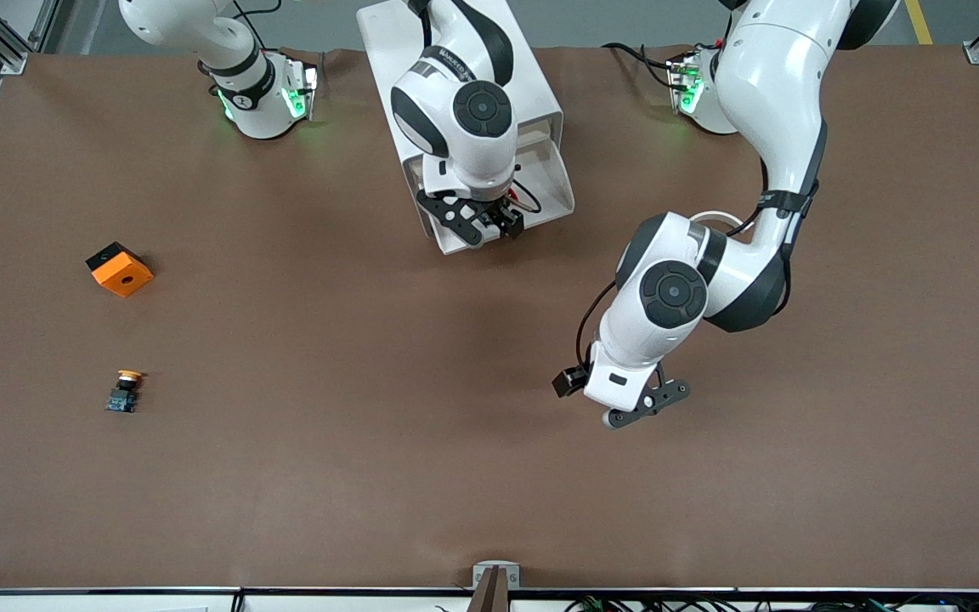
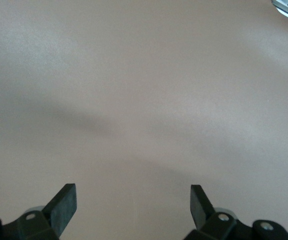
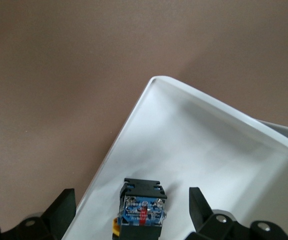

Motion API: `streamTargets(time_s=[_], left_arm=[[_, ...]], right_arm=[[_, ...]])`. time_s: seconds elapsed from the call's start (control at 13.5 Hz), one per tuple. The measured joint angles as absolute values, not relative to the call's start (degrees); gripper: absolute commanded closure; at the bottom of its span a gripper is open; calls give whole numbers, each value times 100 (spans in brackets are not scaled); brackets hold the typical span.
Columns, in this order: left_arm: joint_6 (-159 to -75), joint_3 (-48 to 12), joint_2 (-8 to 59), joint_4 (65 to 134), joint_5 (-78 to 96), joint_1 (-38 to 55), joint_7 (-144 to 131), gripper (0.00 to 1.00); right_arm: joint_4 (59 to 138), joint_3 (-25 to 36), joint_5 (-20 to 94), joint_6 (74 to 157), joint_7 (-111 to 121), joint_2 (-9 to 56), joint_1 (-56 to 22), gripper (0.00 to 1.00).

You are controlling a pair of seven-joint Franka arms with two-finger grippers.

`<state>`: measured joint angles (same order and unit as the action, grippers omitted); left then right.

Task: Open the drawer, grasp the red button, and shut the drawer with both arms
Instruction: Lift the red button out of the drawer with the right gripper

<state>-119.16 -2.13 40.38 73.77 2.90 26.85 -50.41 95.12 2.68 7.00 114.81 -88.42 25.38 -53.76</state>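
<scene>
Right gripper [image 1: 489, 223] hangs over the pulled-out drawer [image 1: 553, 183], jaws spread wide. Only the right wrist view clearly shows the button [image 3: 142, 210] — in the drawer, between the jaws, untouched. Left gripper [image 2: 132, 206] — jaws wide, holding nothing — hovers over bare table [image 1: 370, 476].

Drawer open, button inside

The white drawer [image 3: 219, 150] stands pulled out of its cabinet [image 1: 489, 51]; a button [image 3: 142, 210] with a blue-grey base lies in it, near one side wall.
</scene>
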Motion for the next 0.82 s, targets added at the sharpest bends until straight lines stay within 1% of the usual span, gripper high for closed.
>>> streamTargets(time_s=[0.52, 0.74, 0.82], left_arm=[[-11927, -236, 4018, 7483, -56, 2685, -5040, 0], [-11937, -236, 4019, 7544, -64, 2672, -5040, 0], [-11938, -236, 4019, 7550, -64, 2664, -5040, 0]], right_arm=[[9500, 267, 707, 11628, -8932, 2624, -5459, 0], [9486, 267, 707, 11635, -8995, 2662, -5473, 20], [9478, 267, 707, 11635, -9001, 2670, -5477, 25]])
